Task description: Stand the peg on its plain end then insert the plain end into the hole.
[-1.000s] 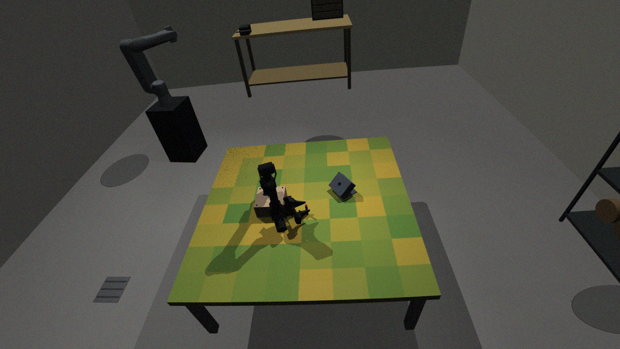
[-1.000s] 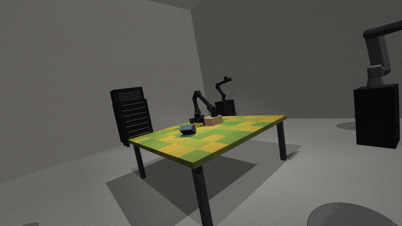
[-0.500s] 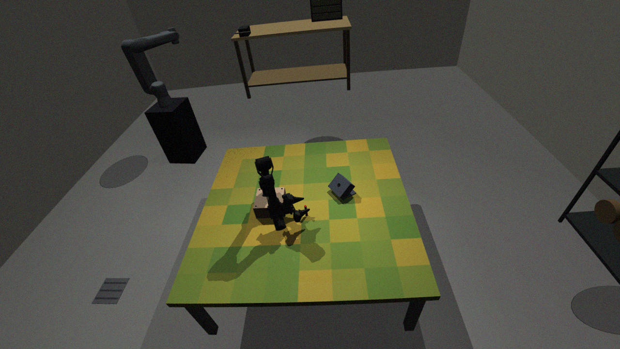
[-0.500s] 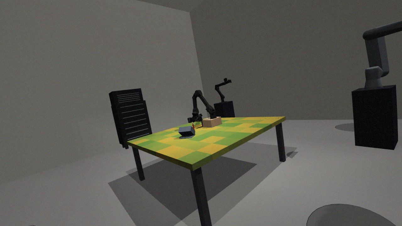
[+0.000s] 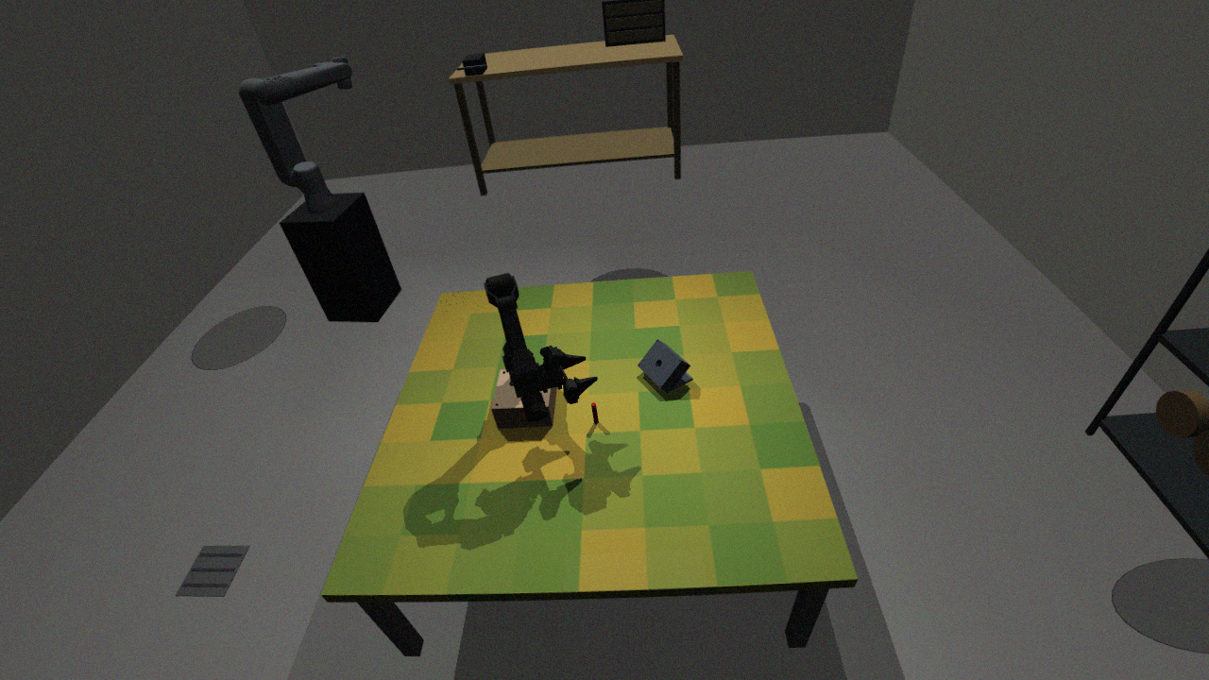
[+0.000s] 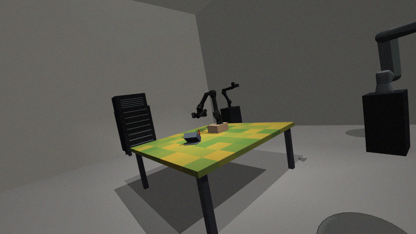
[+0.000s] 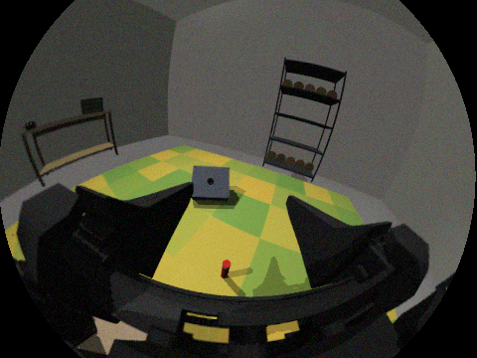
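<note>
The red peg (image 5: 595, 413) (image 6: 199, 131) (image 7: 226, 268) stands upright on the checked table (image 5: 718, 499) (image 6: 232, 148), free of the fingers. My gripper (image 5: 581, 372) (image 6: 198, 114) (image 7: 241, 194) is open and empty. It hangs above and behind the peg, well clear of it. The sloped grey panel (image 5: 663, 364) (image 6: 191, 137) (image 7: 211, 182) with its one dark hole (image 5: 655, 362) (image 7: 211, 182) stands on the table beyond the peg. The peg's white band does not show at this size.
The arm's tan base block (image 5: 509, 404) (image 6: 217, 127) sits on the table behind the peg. Off the table stand a second arm on a black box (image 5: 338, 253), a wooden shelf (image 5: 574, 101), a metal rack (image 7: 301, 119) and a dark slatted panel (image 6: 132, 119).
</note>
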You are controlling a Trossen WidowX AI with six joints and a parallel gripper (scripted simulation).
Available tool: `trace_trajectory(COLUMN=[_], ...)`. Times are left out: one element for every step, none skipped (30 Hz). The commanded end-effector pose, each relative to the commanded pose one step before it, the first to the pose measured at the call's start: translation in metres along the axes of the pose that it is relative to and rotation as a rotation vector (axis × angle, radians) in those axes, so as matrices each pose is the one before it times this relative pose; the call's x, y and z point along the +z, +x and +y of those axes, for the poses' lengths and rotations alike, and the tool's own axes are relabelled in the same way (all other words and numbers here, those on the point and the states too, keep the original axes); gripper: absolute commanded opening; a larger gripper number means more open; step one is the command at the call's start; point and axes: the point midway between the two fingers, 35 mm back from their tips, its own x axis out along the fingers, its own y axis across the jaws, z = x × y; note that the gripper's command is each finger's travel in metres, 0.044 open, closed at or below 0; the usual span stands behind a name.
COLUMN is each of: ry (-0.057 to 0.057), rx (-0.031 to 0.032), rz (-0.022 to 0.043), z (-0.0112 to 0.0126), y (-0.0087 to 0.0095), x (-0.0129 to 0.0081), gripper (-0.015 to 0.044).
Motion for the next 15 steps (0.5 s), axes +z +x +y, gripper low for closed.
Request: trace_trajectory(ry=[0.0094,0.0086,0.0101,0.0099,0.0096,0.0093,0.0091,0.0088,0.0086,0.0088,0.0086,0.0083,0.0081,0.0078,0.0076], rx=[0.01414,0.01847,0.02173,0.02098,0.02022,0.01945,0.01865,0.01785,0.01703,0.01714,0.0163,0.01532,0.01432,0.01332,0.0123], rz=[0.01463,0.01979,0.02439,0.02482,0.02523,0.02562,0.02599,0.02634,0.02667,0.02862,0.02914,0.02944,0.02971,0.02995,0.03017], z=[0.00228,0.00175,0.00202,0.00191,0.00179,0.00168,0.00157,0.00145,0.00134,0.00131,0.00119,0.00107,0.00095,0.00083,0.00071], y=[0.00083,0.00199,0.00238,0.00235,0.00232,0.00229,0.00226,0.00222,0.00219,0.00227,0.00224,0.0022,0.00215,0.00209,0.00204], x=[0.00201,-0.002,-0.00242,-0.0024,-0.00237,-0.00235,-0.00232,-0.00229,-0.00226,-0.00235,-0.00232,-0.00228,-0.00223,-0.00217,-0.00212], gripper=[0.044,0.044,0.044,0.044,0.044,0.044,0.044,0.044,0.044,0.044,0.044,0.044,0.044,0.044,0.044])
